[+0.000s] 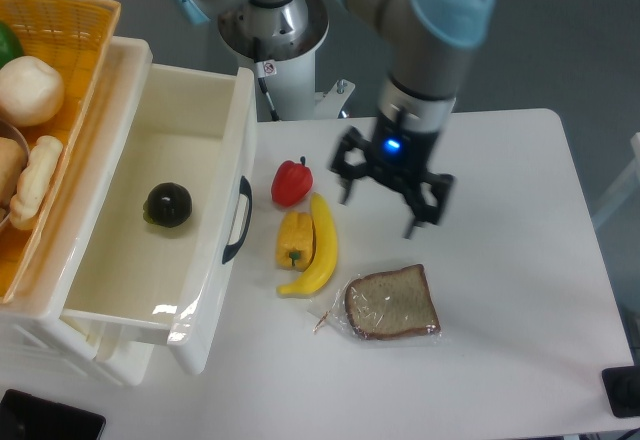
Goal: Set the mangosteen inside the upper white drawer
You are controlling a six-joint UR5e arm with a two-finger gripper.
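A slice of bread (392, 304) in a clear bag lies closest on the white table (520, 290); next come a banana (318, 248) and a yellow pepper (293, 239), touching; a red pepper (291, 182) sits just behind them; the gripper (378, 197) hangs over the table, fingers spread wide, holding nothing; the mangosteen (167, 204) rests inside the upper white drawer (215, 160), which is pulled out; a yellow basket (60, 50) with food sits on the left.
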